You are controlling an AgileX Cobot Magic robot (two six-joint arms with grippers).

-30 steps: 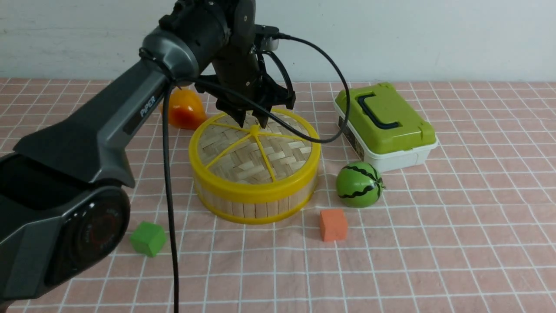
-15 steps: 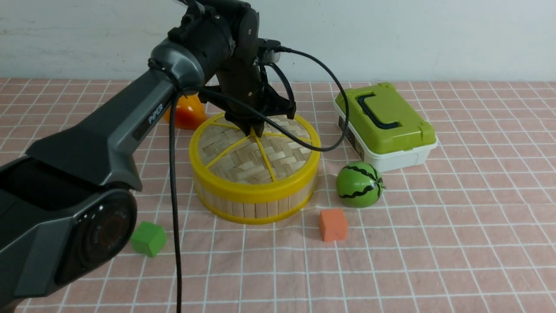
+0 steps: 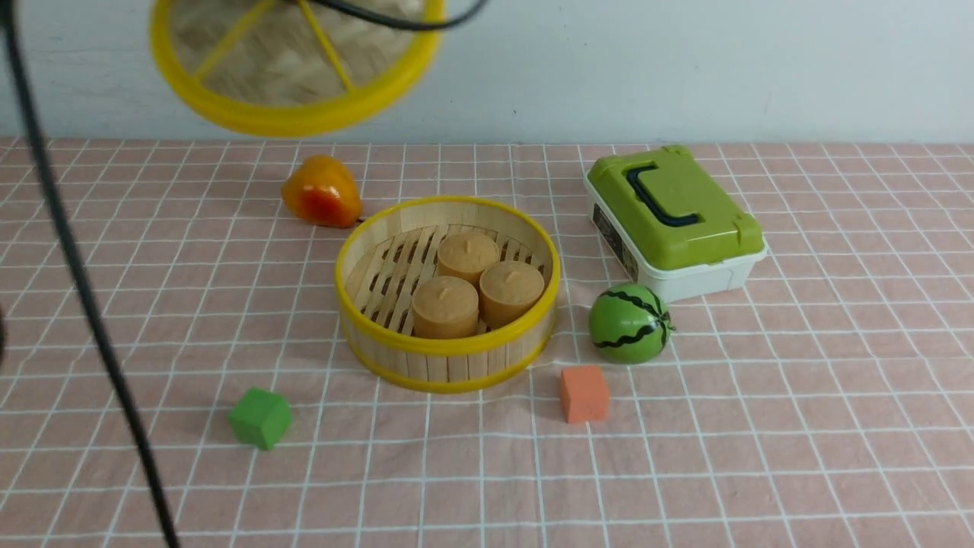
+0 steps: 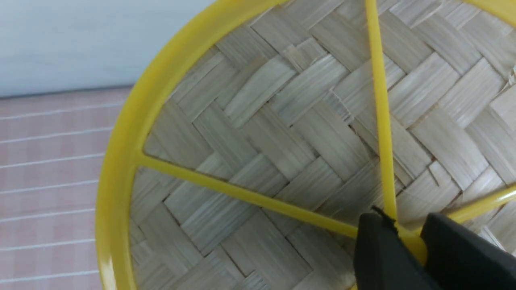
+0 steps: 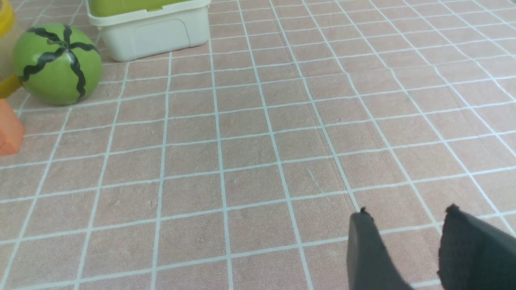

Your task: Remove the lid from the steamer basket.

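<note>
The lid (image 3: 293, 65), woven bamboo with a yellow rim and spokes, hangs high in the air at the upper left of the front view, partly cut off by the top edge. In the left wrist view my left gripper (image 4: 407, 237) is shut on the lid's (image 4: 282, 133) yellow centre knob. The steamer basket (image 3: 447, 354) stands uncovered on the cloth, with three round tan cakes (image 3: 479, 293) inside. My right gripper (image 5: 407, 225) is open and empty low over the cloth; it does not show in the front view.
A white box with a green lid (image 3: 673, 221) stands right of the basket. A toy watermelon (image 3: 630, 323) and an orange cube (image 3: 584, 393) lie at its front right, an orange pepper (image 3: 321, 192) behind left, a green cube (image 3: 260, 417) at front left. A black cable (image 3: 84, 304) hangs on the left.
My left gripper closed on the lid's knob and lifted the lid off the basket, up and to the left. The arm left the front view. The cakes inside now show.
</note>
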